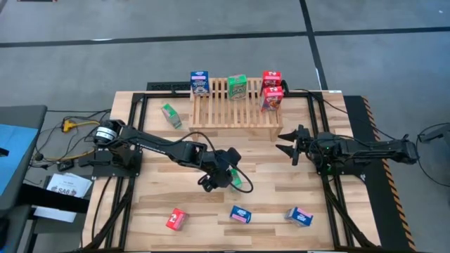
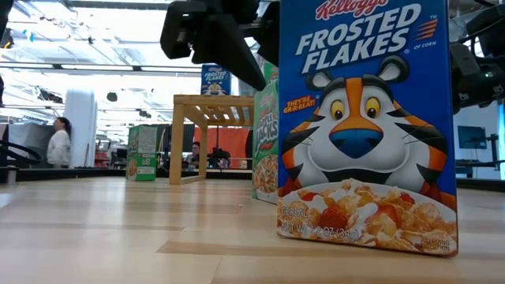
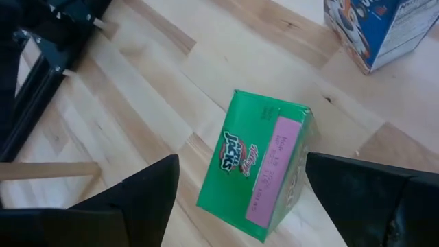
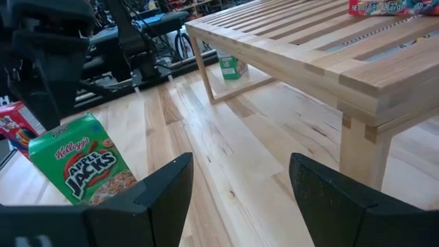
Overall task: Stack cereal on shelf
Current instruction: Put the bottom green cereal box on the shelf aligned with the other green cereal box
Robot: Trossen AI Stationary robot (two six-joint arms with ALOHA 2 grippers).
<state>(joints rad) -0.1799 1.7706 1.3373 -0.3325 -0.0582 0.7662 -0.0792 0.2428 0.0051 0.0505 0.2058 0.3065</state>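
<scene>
A green Apple Jacks box point(image 3: 257, 165) stands on the table near its middle point(image 1: 241, 181). My left gripper point(image 3: 241, 159) hangs over it, open, one finger on each side; I see no touch. My right gripper point(image 1: 287, 143) is open and waits at the table's right, pointing left past the shelf's front. On the shelf's slats stand a blue box point(image 1: 200, 83), a green box point(image 1: 237, 87) and two red boxes point(image 1: 271, 88). Another green box point(image 1: 171, 116) lies left of the shelf. A red box point(image 1: 176, 219) and two blue boxes point(image 1: 240, 214) point(image 1: 299, 216) sit near the near edge.
Dark frame rails point(image 1: 133, 161) run along the table's left and right sides under the arms. In the low view a blue Frosted Flakes box point(image 2: 367, 126) fills the foreground. A person point(image 2: 57, 146) is in the room beyond. Bare planks lie between the shelf and the near boxes.
</scene>
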